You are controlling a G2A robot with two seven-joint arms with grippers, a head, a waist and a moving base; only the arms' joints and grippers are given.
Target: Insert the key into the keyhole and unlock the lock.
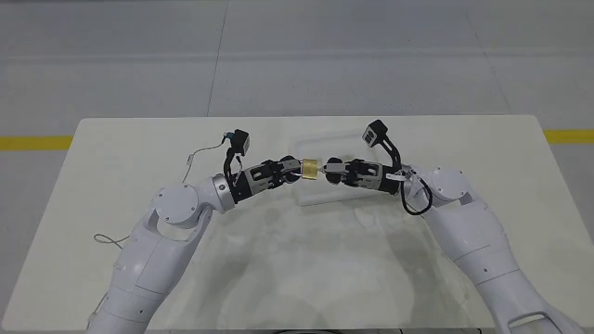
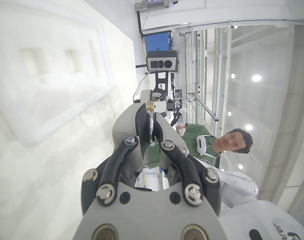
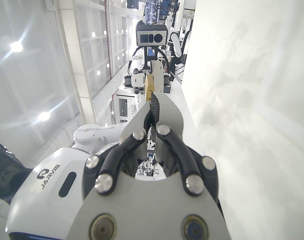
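Centrally in the top view, I have both arms meeting over the foam tray on the table. The left gripper is clamped on the lock, its pads pinching the steel shackle. The right gripper is closed on the key, whose bow is hidden between the pads.

Progress, as I judge it: both pieces are lifted and lined up, with the key's tip at the brass base. I cannot tell how deep the blade sits. The turn and the shackle's release look undone.

Orientation: lock and key share one long axis, lying level and running left to right across the frame. The key points frame-left, while the lock's keyhole end faces frame-right and its shackle faces left.
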